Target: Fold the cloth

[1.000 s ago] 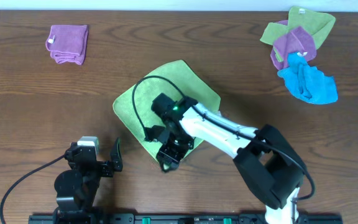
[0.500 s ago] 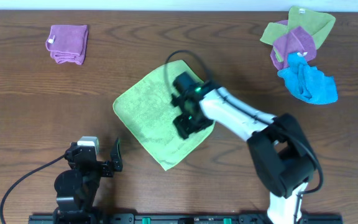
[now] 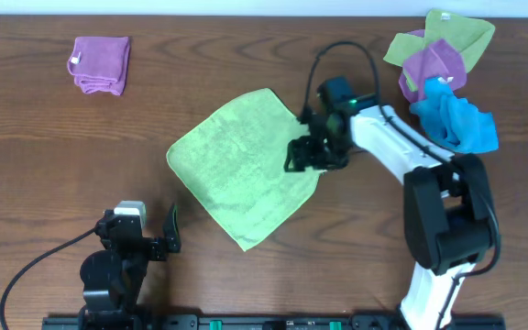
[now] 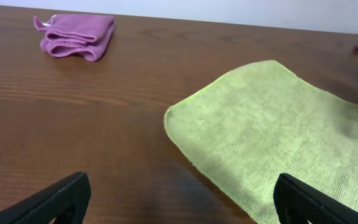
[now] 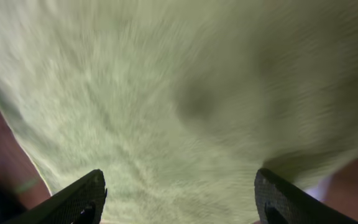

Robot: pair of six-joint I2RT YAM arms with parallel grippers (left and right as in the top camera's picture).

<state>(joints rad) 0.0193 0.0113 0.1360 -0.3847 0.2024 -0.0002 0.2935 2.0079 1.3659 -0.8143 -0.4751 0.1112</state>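
The lime-green cloth (image 3: 241, 165) lies spread flat as a diamond in the middle of the table. It also shows in the left wrist view (image 4: 278, 130) and fills the right wrist view (image 5: 179, 93), blurred. My right gripper (image 3: 305, 158) is open and empty, low over the cloth's right corner. My left gripper (image 3: 159, 234) is open and empty, near the table's front edge, left of the cloth's bottom corner. A white tag shows on the folded purple cloth.
A folded purple cloth (image 3: 100, 63) lies at the back left. A bunch of green, purple (image 3: 434, 62) and bright blue (image 3: 456, 121) cloths sits at the back right, close to my right arm.
My right gripper has swept from the cloth's bottom corner up and right to its right corner. The cloth now lies uncovered and flat. The left arm has not moved.
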